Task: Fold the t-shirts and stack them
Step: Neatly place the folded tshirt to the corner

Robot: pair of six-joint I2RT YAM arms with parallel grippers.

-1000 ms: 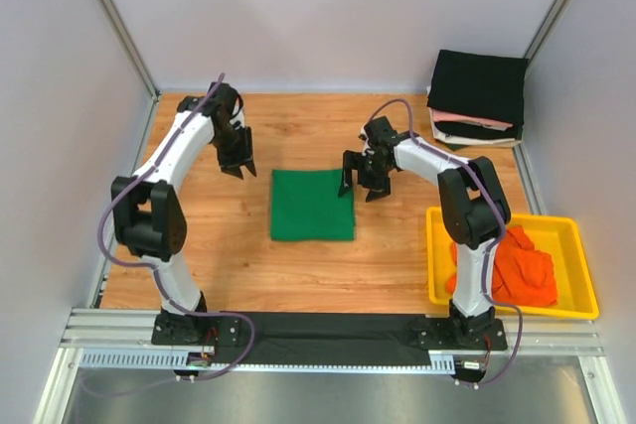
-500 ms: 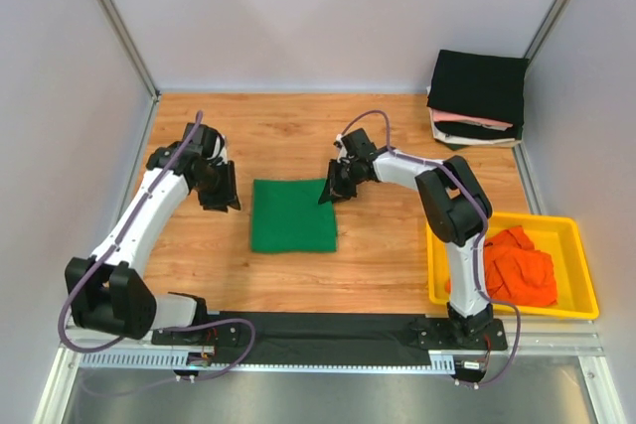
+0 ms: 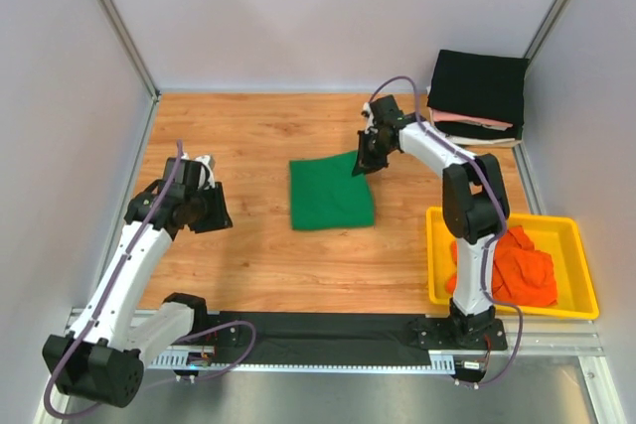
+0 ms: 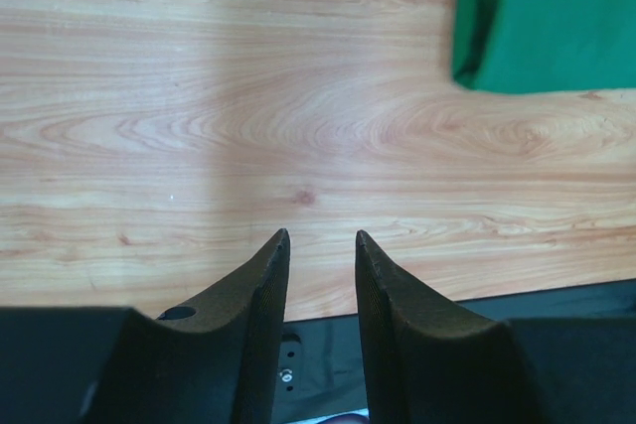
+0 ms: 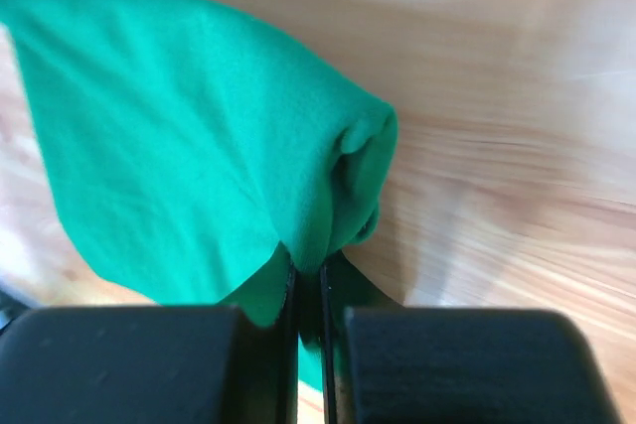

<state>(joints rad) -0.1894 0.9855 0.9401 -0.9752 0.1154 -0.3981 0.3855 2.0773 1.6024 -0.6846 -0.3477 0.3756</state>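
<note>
A folded green t-shirt lies on the wooden table, a little right of centre. My right gripper is shut on its far right corner, and the cloth bunches up between the fingers in the right wrist view, where the gripper pinches the green t-shirt. My left gripper hangs over bare wood well to the left of the shirt. It stands open with nothing between its fingers, and the green t-shirt shows at the top right of that view.
A stack of folded shirts, black on top, sits at the back right corner. A yellow tray at the right front holds crumpled orange shirts. A black strip runs along the near edge.
My right gripper has shut on the green shirt's corner and pulled it to the right and further back. My left arm has drawn back toward the near left, away from the shirt.
</note>
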